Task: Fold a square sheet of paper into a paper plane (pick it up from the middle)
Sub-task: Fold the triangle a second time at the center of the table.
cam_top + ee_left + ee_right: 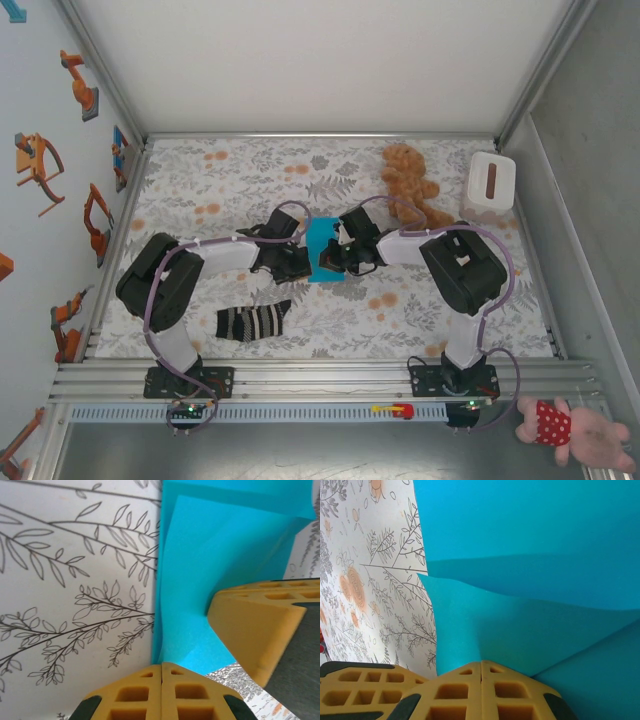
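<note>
The square sheet of paper [322,238] lies on the counter [200,190] between the arms, buckled upward; the left claw [161,666] and the right claw [481,662] are each clamped on a raised fold. Thin, light, limp, crease-prone: it should be pinched gently at the middle ridge

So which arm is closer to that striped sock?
Left. The left arm ends just past the striped sock, jaws shut on the turquoise paper; the right arm reaches in from the paper's other side.
</note>
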### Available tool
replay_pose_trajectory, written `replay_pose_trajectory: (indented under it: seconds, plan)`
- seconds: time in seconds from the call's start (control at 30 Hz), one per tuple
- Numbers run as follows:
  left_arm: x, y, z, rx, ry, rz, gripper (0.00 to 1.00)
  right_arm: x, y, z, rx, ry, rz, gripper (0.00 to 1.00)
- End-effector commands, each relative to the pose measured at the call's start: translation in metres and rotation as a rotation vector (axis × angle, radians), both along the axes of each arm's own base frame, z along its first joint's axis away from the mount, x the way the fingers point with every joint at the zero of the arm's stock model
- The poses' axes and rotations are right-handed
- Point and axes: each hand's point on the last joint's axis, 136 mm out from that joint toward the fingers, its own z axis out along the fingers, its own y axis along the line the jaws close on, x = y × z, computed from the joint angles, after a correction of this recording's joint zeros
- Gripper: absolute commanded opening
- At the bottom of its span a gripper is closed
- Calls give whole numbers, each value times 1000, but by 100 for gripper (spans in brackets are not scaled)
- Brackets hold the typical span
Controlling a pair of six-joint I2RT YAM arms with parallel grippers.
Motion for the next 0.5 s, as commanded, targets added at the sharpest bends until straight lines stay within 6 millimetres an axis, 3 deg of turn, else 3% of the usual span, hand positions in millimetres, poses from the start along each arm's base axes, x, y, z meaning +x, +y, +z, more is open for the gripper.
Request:
replay_pose_trajectory:
  seconds: [0.0,0.3,0.47]
  plan:
    - [4,-10,16,-49,-21,-16,6,1,-8,-13,-60,8,-13,0]
    - [4,-14,2,-48,18,-9,6,1,-7,-11,-50,8,-18,0]
    - [-3,-5,-12,4,59,-1,5,3,-4,-6,-33,-1,-18,0]
